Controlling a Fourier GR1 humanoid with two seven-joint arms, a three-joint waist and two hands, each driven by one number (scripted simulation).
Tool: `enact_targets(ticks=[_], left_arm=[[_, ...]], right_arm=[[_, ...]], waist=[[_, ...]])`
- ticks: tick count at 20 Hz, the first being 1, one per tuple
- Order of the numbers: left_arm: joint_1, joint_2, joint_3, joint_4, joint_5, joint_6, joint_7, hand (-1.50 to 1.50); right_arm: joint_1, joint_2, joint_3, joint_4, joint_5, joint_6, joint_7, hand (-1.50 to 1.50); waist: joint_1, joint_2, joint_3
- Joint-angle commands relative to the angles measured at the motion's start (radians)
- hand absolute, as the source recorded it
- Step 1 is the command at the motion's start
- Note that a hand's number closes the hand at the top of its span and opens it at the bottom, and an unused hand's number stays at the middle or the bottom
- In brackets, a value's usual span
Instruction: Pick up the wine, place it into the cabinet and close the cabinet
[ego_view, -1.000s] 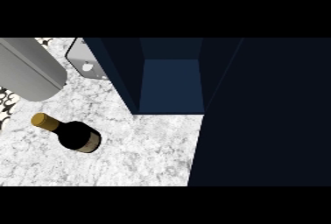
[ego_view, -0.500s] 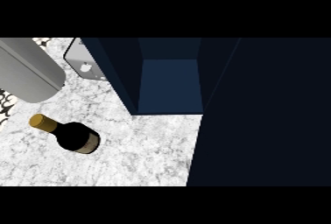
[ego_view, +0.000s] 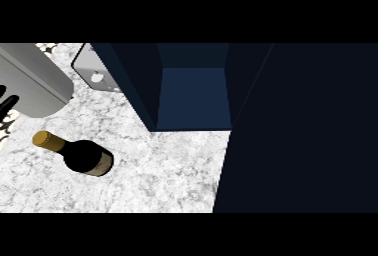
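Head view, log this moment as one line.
wine: on counter, unheld | cabinet: open, wine not inside | right hand: out of view

Hardly anything is altered: the left hand is edged slightly further in at the left border, straight fingers shown just beside the grey cylinder.

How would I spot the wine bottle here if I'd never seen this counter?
Find the open dark blue cabinet on the white marbled counter. On the marble to its left is the dark glass wine bottle. Its tan-capped neck and tan label set it apart from the plain grey cylinder beyond it.
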Motion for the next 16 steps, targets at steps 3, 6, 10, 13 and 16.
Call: enact_targets(ticks=[3,6,10,13,16], left_arm=[[-0.033,-0.067,-0.042,0.16,-0.153,-0.045,-0.132,-1.5],[0.014,-0.055,-0.018,0.192,-0.159,-0.12,-0.183,-1.5],[0.032,-0.078,-0.02,0.223,-0.204,-0.112,-0.215,-1.5],[0.047,-0.069,0.003,0.313,-0.221,-0.182,-0.295,-1.5],[-0.006,-0.088,-0.022,0.356,-0.303,-0.13,-0.311,-1.5]], right_arm=[[-0.036,0.002,0.085,-0.098,0.175,-0.053,0.061,-1.5],[-0.042,-0.035,0.076,-0.139,0.186,-0.068,0.105,-1.5],[-0.053,-0.049,0.067,-0.167,0.182,-0.101,0.133,-1.5],[-0.053,-0.091,0.037,-0.189,0.141,-0.093,0.146,-1.5],[-0.102,-0.078,0.101,-0.17,0.198,-0.125,0.174,-1.5]], waist=[[-0.004,0.001,0.0],[-0.002,-0.001,-0.001],[0.0,-0.002,0.0],[-0.001,-0.001,0.0],[-0.007,-0.002,-0.001]])
